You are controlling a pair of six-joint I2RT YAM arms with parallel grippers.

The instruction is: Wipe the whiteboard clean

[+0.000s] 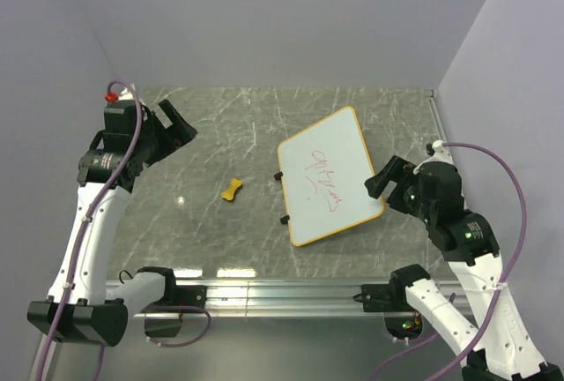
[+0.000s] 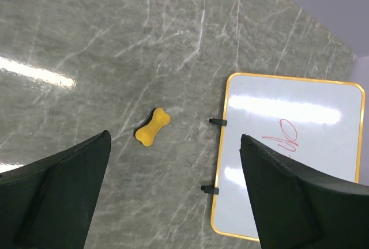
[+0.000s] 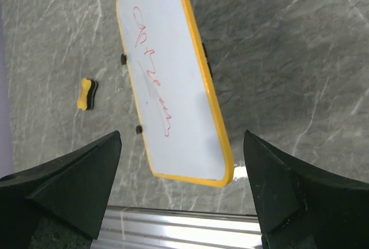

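The whiteboard (image 1: 330,175) lies flat on the gray table (image 1: 264,125), a bit to the right of the middle. It is turned, so its corners point to the sides. It has a thin orange frame and red scribbles (image 1: 322,178) on its white face. Two small black clips (image 1: 278,175) stick out from its long left edge.

The right pincer (image 1: 381,180) is wide open and holds nothing. From above, it sits right at the board's right edge, close to the near right corner. Its tips seem to reach just over the frame, but they do not touch it and hang well above it. In the right wrist view the whiteboard (image 3: 167,76) lies straight ahead, in the gap of the open right pincer (image 3: 182,134). The near end of the board shows between the two dark fingers. The red scribbles (image 3: 151,70) run down the board there, and the clips (image 3: 123,59) are on its left side.

The left pincer (image 1: 179,123) is open too and holds nothing. It is up over the far left part of the table, well apart from the board. In the left wrist view the whiteboard (image 2: 294,110) is off to the right, and the right finger hides a part of it.

A small yellow eraser (image 1: 233,190) shaped like a bone lies on the table to the left of the board, near the clips but not touching. It lies between the board and the left pincer. It shows in the gap of the left pincer (image 2: 174,136) as the same little eraser (image 2: 152,127).
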